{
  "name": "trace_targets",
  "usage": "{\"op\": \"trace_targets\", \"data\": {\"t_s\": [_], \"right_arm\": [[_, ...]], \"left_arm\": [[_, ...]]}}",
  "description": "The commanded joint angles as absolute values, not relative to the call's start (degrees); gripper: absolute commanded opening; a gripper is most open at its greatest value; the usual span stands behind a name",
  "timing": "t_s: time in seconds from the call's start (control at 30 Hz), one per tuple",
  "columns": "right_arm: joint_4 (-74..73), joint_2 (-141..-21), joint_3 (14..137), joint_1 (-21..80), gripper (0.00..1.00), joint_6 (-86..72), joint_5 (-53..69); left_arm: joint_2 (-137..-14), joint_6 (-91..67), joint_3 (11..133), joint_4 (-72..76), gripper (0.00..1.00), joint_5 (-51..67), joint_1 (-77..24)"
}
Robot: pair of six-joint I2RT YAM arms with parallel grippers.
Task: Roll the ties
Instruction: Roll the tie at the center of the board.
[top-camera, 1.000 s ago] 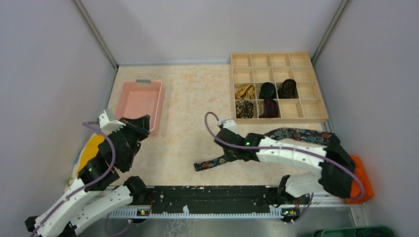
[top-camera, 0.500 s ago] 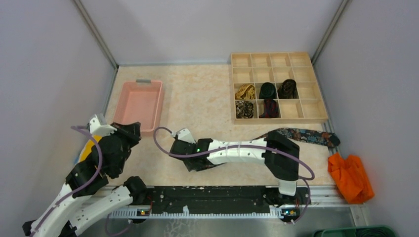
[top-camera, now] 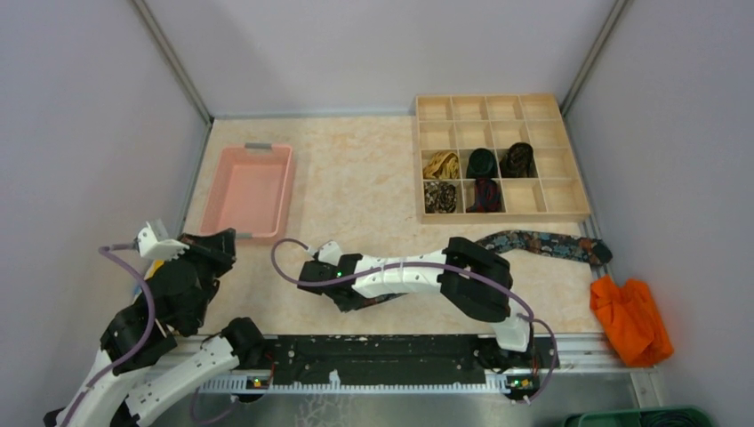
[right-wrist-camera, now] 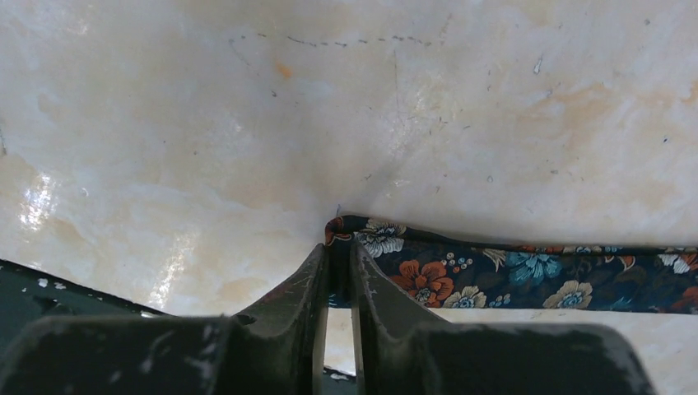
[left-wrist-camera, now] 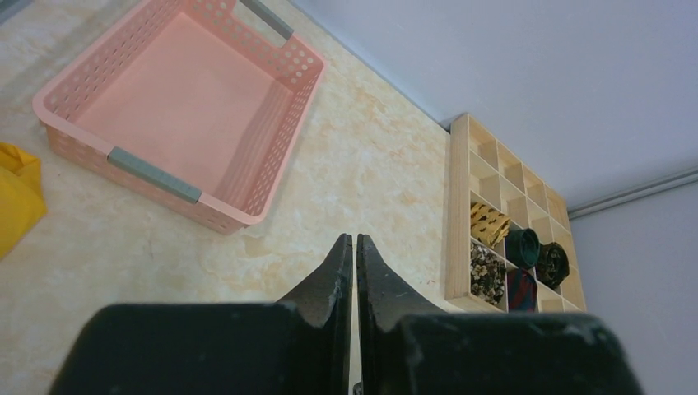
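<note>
A long dark floral tie (top-camera: 544, 243) lies along the table's front, its wide end at the right and its middle hidden under my right arm. My right gripper (top-camera: 340, 295) is shut on the tie's narrow end, low on the table near the front rail. In the right wrist view the floral tie (right-wrist-camera: 510, 276) runs off to the right from the gripper (right-wrist-camera: 337, 247). Several rolled ties (top-camera: 482, 164) sit in the wooden tray (top-camera: 502, 214); they also show in the left wrist view (left-wrist-camera: 522, 245). My left gripper (top-camera: 220, 242) is shut and empty at the front left; its tips (left-wrist-camera: 354, 243) point over bare table.
A pink basket (top-camera: 249, 187) stands at the left, seen also in the left wrist view (left-wrist-camera: 181, 107). A yellow cloth (left-wrist-camera: 16, 197) lies near the left arm. An orange cloth (top-camera: 631, 316) lies at the front right. Grey walls enclose the table.
My right gripper has moved leftward to the tie's narrow end along the front of the table. My left arm has pulled back toward the near left.
</note>
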State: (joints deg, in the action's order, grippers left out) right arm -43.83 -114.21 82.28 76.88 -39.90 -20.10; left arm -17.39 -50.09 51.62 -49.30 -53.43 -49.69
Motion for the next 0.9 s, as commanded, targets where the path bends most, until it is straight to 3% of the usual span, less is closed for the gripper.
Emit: {"op": "trace_targets", "data": {"t_s": [0.0,0.1,0.23,0.5,0.87], "right_arm": [[-45.1,-115.0,84.5,77.5,0.09,-41.9,-21.7],[-44.9,-114.8,84.9,77.4,0.01,-42.0,-23.1],[-38.5,-110.3,80.7,75.8,0.00,-40.8,-20.9],[-11.5,-91.9,60.0,66.4,0.00,-41.1,3.8],[7.0,-85.7,42.4,57.4,0.00,-45.7,19.6]], "left_arm": [[-16.8,-48.4,51.1,-48.8,0.09,-53.3,-49.8],[-17.5,-47.2,50.2,-46.8,0.09,-52.3,-49.7],[-20.0,-46.1,48.0,-43.0,0.02,-49.9,-49.7],[-25.4,-44.5,43.6,-34.4,0.00,-47.9,-49.7],[-34.1,-37.3,36.5,-16.5,0.00,-39.4,-49.7]]}}
